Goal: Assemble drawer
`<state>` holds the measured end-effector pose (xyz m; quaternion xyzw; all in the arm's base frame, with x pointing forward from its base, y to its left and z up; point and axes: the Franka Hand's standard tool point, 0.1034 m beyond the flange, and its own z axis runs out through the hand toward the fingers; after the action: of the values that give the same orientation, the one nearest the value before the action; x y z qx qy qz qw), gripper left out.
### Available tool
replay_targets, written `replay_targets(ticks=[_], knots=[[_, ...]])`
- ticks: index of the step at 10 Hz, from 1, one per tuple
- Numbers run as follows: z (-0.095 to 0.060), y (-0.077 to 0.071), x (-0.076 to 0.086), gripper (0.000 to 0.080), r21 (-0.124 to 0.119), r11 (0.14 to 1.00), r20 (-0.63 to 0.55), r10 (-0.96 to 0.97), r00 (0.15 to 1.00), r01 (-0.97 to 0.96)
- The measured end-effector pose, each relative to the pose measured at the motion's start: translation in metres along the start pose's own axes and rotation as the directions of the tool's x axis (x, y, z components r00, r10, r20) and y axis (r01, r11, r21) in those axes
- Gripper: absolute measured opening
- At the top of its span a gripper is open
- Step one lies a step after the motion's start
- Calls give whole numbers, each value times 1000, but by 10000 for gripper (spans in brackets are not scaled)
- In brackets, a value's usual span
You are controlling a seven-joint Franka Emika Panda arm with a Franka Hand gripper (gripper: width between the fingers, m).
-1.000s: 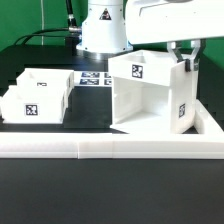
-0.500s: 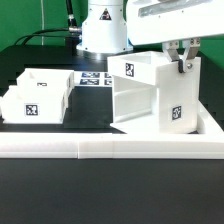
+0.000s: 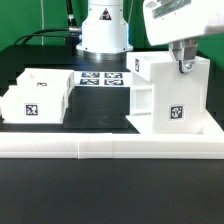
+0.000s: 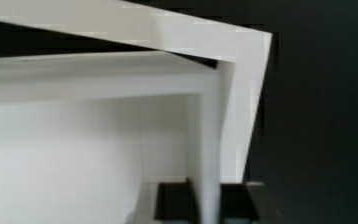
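The large white drawer shell stands on the table at the exterior view's right, open side facing the view's left, with tags on its faces. My gripper is shut on the shell's upper wall near its right corner. In the wrist view the shell's thin wall runs between my two dark fingertips. Two small open-top trays sit one behind the other at the exterior view's left, each with a tag on its front.
The long low white rail runs across the front and up the right side of the table. The marker board lies flat to the right of the rear tray in the exterior view, in front of the arm's base.
The shell has slid and turned toward the exterior view's right with my gripper holding its wall. More of the marker board shows now.
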<state>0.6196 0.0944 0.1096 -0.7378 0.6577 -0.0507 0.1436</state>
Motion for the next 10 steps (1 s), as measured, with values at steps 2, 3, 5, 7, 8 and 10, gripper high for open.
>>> replay_targets(ticks=[2, 3, 5, 7, 8, 10], knots=[[8, -8, 4, 57, 5, 1000, 2, 22, 1000, -22], [10, -13, 6, 57, 6, 1000, 3, 24, 1000, -24], [15, -29, 5, 62, 16, 999, 7, 31, 1000, -31], [16, -33, 4, 64, -10, 997, 20, 82, 996, -82], [17, -34, 4, 64, -22, 995, 23, 99, 995, -98], [16, -33, 4, 64, -32, 995, 25, 97, 995, -96]])
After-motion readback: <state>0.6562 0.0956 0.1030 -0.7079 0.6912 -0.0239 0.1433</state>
